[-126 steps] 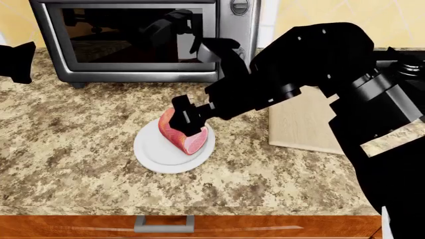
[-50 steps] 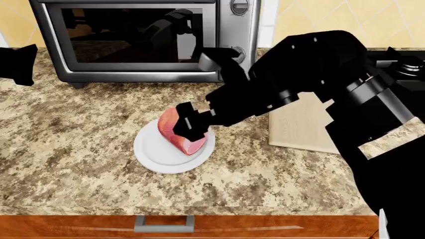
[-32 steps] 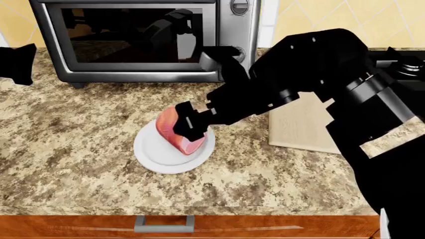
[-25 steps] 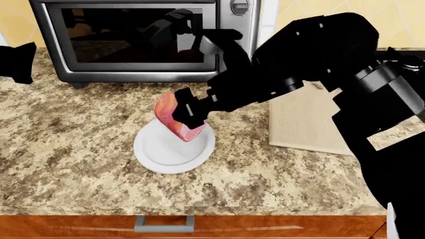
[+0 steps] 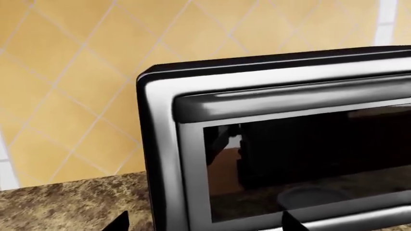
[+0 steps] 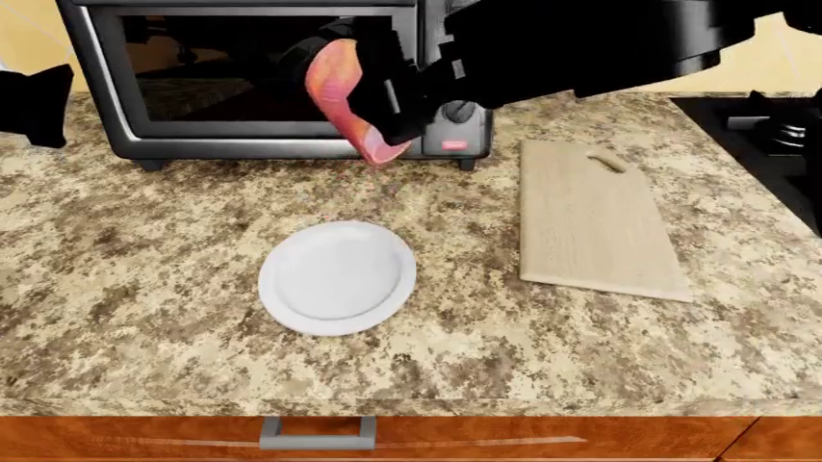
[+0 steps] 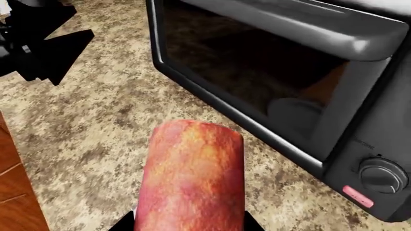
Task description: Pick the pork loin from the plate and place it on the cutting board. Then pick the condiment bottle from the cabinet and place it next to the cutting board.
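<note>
A: Where is the pork loin (image 6: 345, 94) sitting right now?

B: It is not sitting anywhere. The right hand (image 6: 385, 96) is gripping it, fingers closed against its sides, and holding it up in the air in front of the toaster oven (image 6: 257, 77) at the back of the bench (image 6: 129, 279). In the right wrist view the meat (image 7: 191, 180) is filling the foreground, with the oven door and its knob (image 7: 383, 175) just beyond.

A: And the plate?

B: The white plate (image 6: 337, 277) is lying bare near the middle of the bench, a little toward the front edge, directly below and in front of the lifted meat.

A: Is the cutting board nearby?

B: The cutting board (image 6: 591, 221) is lying flat toward the right side of the bench, well apart from the plate, with its small handle slot near the back edge. Nothing is resting on it.

A: What is the left hand doing?

B: The left hand (image 6: 33, 104) is hovering at the far left edge of the bench, beside the oven. Only part of it is showing, so I cannot tell how far its fingers are spread. Its wrist camera is looking at the oven's front (image 5: 282, 154) and the tiled wall (image 5: 70, 72) behind.
</note>
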